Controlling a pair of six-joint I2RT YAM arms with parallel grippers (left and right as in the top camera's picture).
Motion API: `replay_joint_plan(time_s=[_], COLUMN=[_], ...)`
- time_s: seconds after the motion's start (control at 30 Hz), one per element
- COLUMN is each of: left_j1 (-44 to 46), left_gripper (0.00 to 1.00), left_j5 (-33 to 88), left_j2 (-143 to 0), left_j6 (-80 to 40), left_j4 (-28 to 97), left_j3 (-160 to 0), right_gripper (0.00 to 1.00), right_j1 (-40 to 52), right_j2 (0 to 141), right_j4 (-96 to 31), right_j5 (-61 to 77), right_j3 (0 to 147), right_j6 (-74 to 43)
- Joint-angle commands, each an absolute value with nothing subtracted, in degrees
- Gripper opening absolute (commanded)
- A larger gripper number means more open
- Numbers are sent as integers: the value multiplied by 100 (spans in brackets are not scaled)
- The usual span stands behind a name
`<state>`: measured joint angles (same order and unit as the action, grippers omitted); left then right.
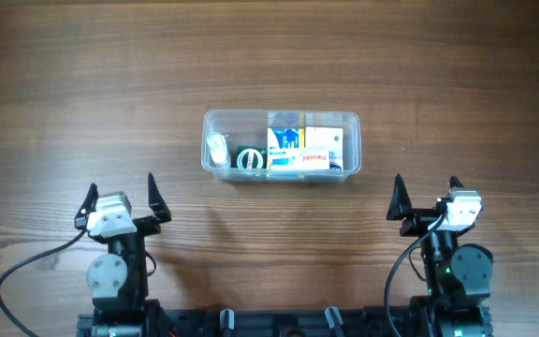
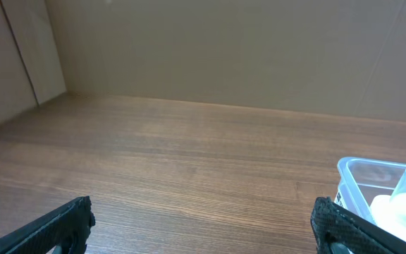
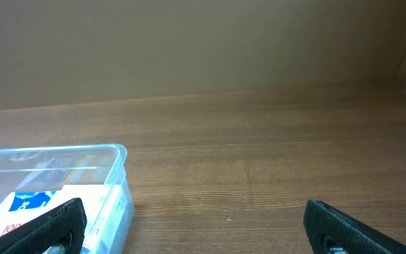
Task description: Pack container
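1. Step: the container [image 1: 241,114] sits mid-desk, far side of both arms, and it's already loaded w/ small boxes [image 1: 304,145] on its right, a green round item [image 1: 248,159] and a white item [image 1: 218,150] on its left. You've got nothing loose around it, so packing looks done or near done.
2. Fingers: left fingers [image 1: 155,201] are spread wide, holding nothing. Right fingers [image 1: 400,198] are the same. Both arms are raised by their bases, well apart from the tub.
3. Next move: judging from this, you either stop or check for a lid or more items out of view; none shows here.
4. Surface: the desk [image 1: 82,84] is brown wood grain, flat and matte.
5. Room: a plain beige wall [image 2: 224,49] stands behind the desk.
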<state>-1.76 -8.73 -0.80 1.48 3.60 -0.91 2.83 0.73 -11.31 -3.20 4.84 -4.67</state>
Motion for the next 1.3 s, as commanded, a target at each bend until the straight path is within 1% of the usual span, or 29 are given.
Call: replay_joint_plan(time_s=[0.0, 0.2, 0.4, 0.63, 1.27], left_j1=[5, 445, 340, 3, -16], left_gripper=[100, 100, 100, 100, 100], left_j5=[-945, -945, -945, -947, -945], left_j2=[-14, -14, -14, -14, -16], left_j6=[279, 279, 279, 279, 279], left_j4=[322, 320, 320, 322, 322], left_j3=[-36, -36, -36, -36, -36], right_gripper=[100, 100, 100, 100, 100], right_j1=[303, 303, 303, 303, 303], right_j2=[27, 27, 27, 27, 27], right_j4=[-1114, -1114, -1114, -1114, -1114], right_j5=[-290, -290, -290, -290, -290], right_j3=[480, 480, 480, 480, 480], right_j6=[-489, -486, -486, -484, -486])
